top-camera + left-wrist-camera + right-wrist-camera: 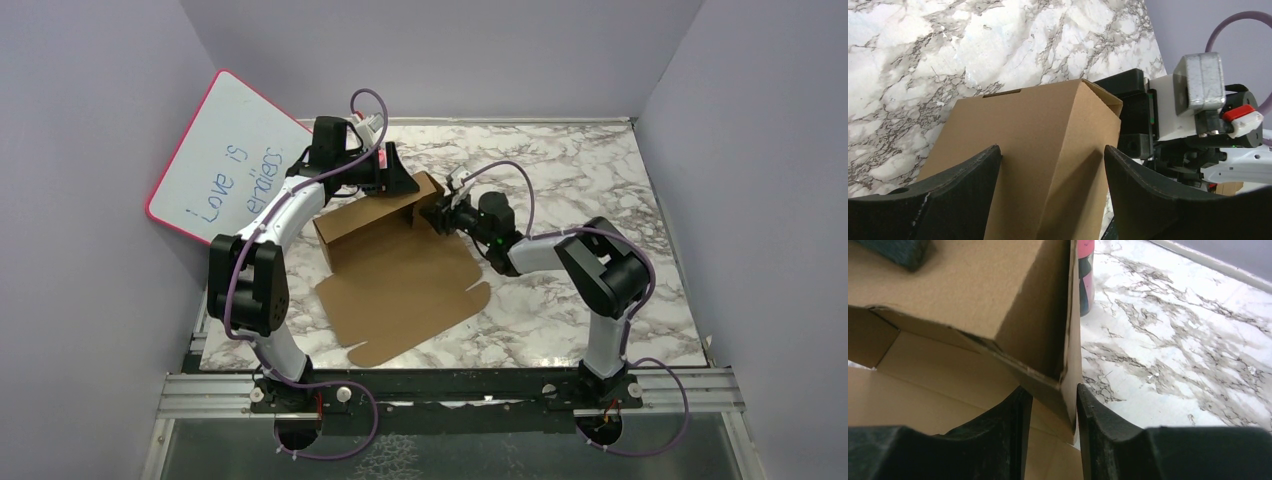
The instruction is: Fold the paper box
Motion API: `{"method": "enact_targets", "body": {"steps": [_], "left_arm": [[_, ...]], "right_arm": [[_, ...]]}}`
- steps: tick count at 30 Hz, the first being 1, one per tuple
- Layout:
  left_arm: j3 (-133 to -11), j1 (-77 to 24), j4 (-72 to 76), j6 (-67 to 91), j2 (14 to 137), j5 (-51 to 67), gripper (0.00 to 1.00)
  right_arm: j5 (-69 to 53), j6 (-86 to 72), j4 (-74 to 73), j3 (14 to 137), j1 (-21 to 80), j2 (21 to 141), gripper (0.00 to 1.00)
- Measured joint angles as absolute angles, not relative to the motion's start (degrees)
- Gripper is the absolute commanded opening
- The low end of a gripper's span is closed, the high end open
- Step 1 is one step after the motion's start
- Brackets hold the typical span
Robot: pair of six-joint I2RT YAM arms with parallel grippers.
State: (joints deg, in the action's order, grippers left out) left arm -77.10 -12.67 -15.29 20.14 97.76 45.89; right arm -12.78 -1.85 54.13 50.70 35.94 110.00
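The paper box (400, 290) is brown cardboard, its near half lying flat on the marble table. Its far part (370, 215) is folded up into a raised wall. My left gripper (388, 178) is open over that raised part (1038, 130), with its fingers spread wide to either side of the fold line (1050, 152). My right gripper (438, 213) is at the wall's right end. There it is part open around the cardboard corner (1048, 360), which sits between the two fingers (1054, 392).
A pink-framed whiteboard (225, 160) with handwriting leans against the left wall. Purple walls close in the table on three sides. A pink and black object (1086, 275) stands just behind the box's right end. The right arm's wrist (1198, 100) is close beside the box.
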Motion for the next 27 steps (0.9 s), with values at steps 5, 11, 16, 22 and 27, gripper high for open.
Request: {"method": "enact_targets", "body": {"steps": [5,11,16,22,27], "left_arm": [[-77.10,-12.53,-14.81,20.71,98.63,46.92,0.77],[-77.10,-12.49,-14.72,20.91,100.03,48.03,0.77],[-77.10,-12.49,-14.74,21.15,100.71,48.69,0.77],[-76.99,-12.51,-14.59,21.61,100.71,49.76,0.79],[-76.42,-12.56,-13.37,22.28,100.71,50.81,0.82]], "right_arm": [[-13.74,-1.63,53.25,50.59,35.88,108.60,0.46],[-15.27,-1.23,53.19,49.95,35.77,108.42,0.50],[-15.70,-1.56,54.02,48.86,35.09,108.14,0.43],[-13.56,-3.81,54.33,48.84,34.76,108.14,0.35],[-11.29,-6.55,53.87,48.84,34.79,108.14,0.29]]}}
